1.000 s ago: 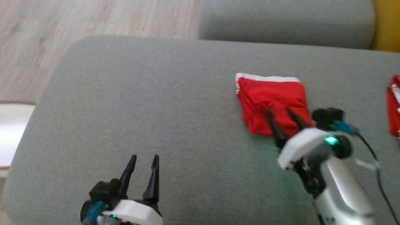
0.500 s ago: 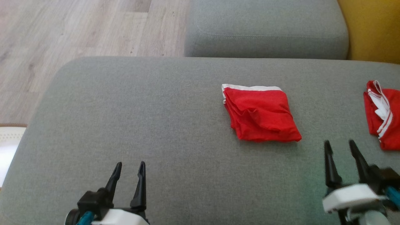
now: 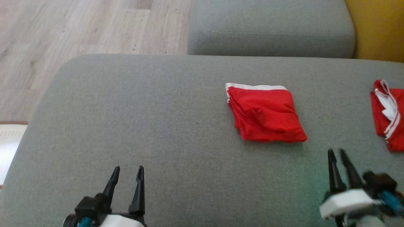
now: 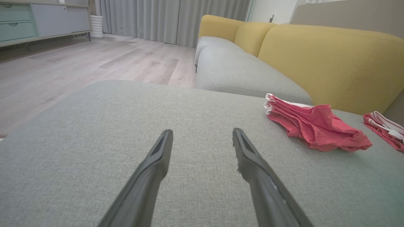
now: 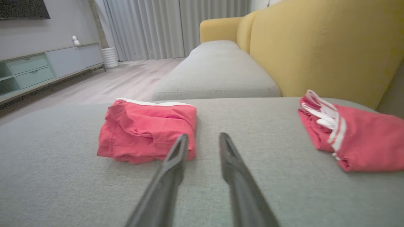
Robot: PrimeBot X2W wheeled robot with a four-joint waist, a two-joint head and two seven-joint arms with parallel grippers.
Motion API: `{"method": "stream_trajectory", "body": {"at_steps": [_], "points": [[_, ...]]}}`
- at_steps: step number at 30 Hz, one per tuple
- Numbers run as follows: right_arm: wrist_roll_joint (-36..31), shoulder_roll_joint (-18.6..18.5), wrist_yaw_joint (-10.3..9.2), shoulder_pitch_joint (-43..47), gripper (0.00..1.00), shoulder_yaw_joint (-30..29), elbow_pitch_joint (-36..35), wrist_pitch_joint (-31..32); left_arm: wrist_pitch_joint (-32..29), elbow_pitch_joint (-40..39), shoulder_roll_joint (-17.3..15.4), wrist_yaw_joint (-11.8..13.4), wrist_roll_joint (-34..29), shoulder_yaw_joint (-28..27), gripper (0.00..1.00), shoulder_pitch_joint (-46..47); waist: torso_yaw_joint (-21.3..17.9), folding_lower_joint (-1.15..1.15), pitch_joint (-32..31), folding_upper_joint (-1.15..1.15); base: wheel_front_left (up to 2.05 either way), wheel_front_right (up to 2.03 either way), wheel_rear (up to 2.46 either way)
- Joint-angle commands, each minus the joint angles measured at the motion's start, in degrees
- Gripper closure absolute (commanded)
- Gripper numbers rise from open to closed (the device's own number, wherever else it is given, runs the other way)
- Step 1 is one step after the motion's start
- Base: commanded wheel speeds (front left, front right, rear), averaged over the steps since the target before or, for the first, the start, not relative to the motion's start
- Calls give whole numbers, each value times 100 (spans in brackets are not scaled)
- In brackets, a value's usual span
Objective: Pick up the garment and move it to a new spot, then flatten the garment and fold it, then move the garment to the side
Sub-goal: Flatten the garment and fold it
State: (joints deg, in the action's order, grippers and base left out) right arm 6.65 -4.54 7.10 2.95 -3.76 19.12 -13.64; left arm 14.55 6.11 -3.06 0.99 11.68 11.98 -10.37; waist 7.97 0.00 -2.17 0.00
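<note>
here we are over the grey sofa seat (image 3: pixel 142 110), and the folded red garment (image 3: pixel 265 115) lies flat on it, right of centre in the head view, white band along its far edge, clear of both hands. left hand (image 3: pixel 128 170) sits low at the near left, well apart from the garment, its two dark fingers spread wide with bare grey fabric between them. right hand (image 3: pixel 336 153) is at the near right, just short of the garment's near right corner, its jaws parted by a narrower gap and gripping nothing. in the right wrist view its fingers (image 5: pixel 167 176) point just past the garment's right edge. far right, a second red garment (image 3: pixel 386 116) with white stripes lies bunched, apart from the first. behind the seat sit another grey cushion (image 3: pixel 271 28) and a yellow backrest (image 3: pixel 378 28), with pale wood floor (image 3: pixel 79 28) off to the left.
</note>
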Motion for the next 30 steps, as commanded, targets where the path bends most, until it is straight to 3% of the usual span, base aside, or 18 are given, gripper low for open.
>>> {"method": "stream_trajectory", "body": {"at_steps": [1, 8, 15, 21, 30], "points": [[54, -188, 39, -596, 100, 269, -86, 78, 45, -207, 18, 9, -13, -164, 0, 295, 73, 0, 106, 0, 0, 0, 0], [-250, -339, 39, -2061, 100, 874, 1010, 500, 45, -166, 18, -32, 79, 92, 0, 615, 362, 0, 557, 0, 0, 0, 0], [-591, -182, 39, -3069, 100, 900, 2532, 523, 45, -69, 18, 34, 262, 414, 0, 849, 758, 0, 734, 0, 0, 0, 0], [-575, -25, 39, -3237, 100, 960, 3140, 242, 45, -63, 18, 122, 318, 469, 0, 812, 893, 0, 701, 0, 0, 0, 0], [-136, 132, 39, -2981, 100, 2160, 3611, 219, 45, -78, 18, 125, 248, 264, 0, 680, 683, 0, 617, 0, 0, 0, 0]]}}
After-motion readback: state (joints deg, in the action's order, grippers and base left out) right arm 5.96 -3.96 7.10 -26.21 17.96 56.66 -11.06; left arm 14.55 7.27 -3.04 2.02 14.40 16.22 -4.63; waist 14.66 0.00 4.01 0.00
